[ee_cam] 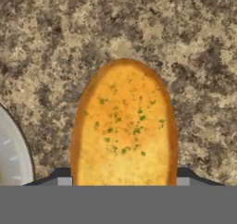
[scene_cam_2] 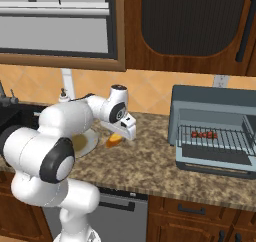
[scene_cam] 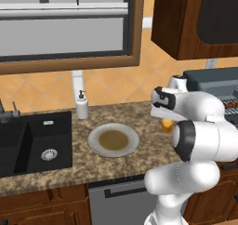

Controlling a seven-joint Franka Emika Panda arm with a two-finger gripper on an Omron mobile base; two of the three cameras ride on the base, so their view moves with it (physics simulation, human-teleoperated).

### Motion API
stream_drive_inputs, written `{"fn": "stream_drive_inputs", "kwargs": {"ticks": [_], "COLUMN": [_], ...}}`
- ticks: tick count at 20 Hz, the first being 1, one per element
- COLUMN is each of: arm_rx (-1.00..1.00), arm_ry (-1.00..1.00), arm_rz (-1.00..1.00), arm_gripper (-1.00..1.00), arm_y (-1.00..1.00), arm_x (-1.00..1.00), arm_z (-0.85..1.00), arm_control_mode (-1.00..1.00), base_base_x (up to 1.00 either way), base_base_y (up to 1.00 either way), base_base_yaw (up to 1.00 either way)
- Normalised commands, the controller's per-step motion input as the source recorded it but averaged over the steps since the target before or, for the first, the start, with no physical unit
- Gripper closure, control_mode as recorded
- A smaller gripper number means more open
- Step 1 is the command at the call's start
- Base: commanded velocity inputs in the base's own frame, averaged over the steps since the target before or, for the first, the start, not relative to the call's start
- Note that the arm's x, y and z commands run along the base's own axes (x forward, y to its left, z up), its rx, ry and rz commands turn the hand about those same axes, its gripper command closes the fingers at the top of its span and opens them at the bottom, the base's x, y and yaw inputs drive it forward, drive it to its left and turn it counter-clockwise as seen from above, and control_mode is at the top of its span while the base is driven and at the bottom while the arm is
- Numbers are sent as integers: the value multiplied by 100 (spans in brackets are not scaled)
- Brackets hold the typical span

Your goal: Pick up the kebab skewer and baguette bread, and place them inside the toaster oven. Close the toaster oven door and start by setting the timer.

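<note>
Orange-yellow baguette bread piece w/ green flecks (ee_cam: 124, 126) sits right under my wrist cam, btwn my two dark finger tips (ee_cam: 61, 176), which show at either side of its lower end. My hand (scene_cam_2: 121, 134) is part-way open, jaws against both flanks of the bread, so I have hold of it. From the right base cam the bread (scene_cam_2: 114, 140) hangs tilted under my hand; can't tell if it touches the speckled brown granite counter (scene_cam_2: 150, 161). From the left base cam it's a small orange bit (scene_cam: 166, 124) peeking out behind my forearm.

Round grey plate w/ brownish centre (scene_cam: 113, 140) lies on the counter just beside the bread, toward the black sink (scene_cam: 35, 142); its rim shows at the edge of the wrist cam (ee_cam: 14, 158). White soap dispenser (scene_cam: 82, 105) stands at the back by the sink.

Blue-grey boxy toaster oven (scene_cam_2: 214, 128) stands well apart on the counter, over to my right. Its door (scene_cam_2: 216, 157) is dropped open and flat in front. Thin kebab skewer w/ small red chunks (scene_cam_2: 204, 134) lies on the wire rack (scene_cam_2: 215, 136) inside.
</note>
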Motion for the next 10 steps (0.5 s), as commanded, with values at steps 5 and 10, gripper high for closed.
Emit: {"fn": "stream_drive_inputs", "kwargs": {"ticks": [5,10], "arm_rx": [1,4], "arm_ry": [2,1], "arm_rz": [-18,-21], "arm_gripper": [100,100], "arm_y": [-76,-79], "arm_x": [-26,-42], "arm_z": [35,35], "arm_control_mode": [-100,-100], "base_base_x": [0,0], "base_base_y": [0,0], "base_base_yaw": [0,0]}}
